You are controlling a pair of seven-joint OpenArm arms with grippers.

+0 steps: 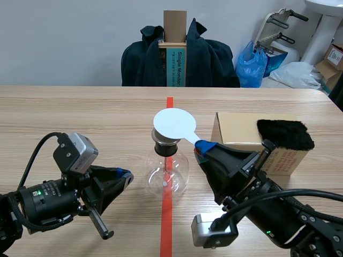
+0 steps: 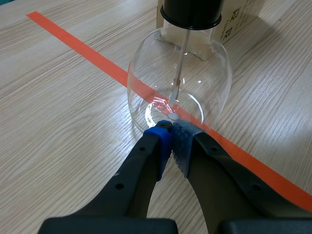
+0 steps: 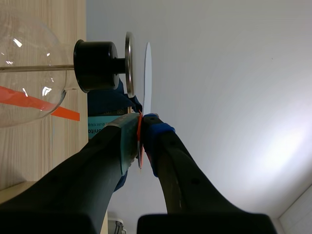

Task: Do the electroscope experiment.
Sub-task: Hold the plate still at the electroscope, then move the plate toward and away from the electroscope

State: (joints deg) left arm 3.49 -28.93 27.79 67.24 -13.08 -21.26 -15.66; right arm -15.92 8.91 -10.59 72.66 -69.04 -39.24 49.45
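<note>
wood table (image 1: 80,112), dark jacket (image 1: 214,59) behind. left gripper (image 2: 171,132) closed empty, just short of flask (image 2: 209,73). right gripper (image 1: 204,145) clamps white paddle (image 1: 174,124) above it.

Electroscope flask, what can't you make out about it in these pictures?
- What hangs at the rod's lower end: too small in the scene view, lost in glass glare in the left wrist view.
- Metal plate: mostly covered by the white paddle in the scene view, edge-on in the right wrist view.
- Stopper top: cut off by the left wrist view's edge.
</note>
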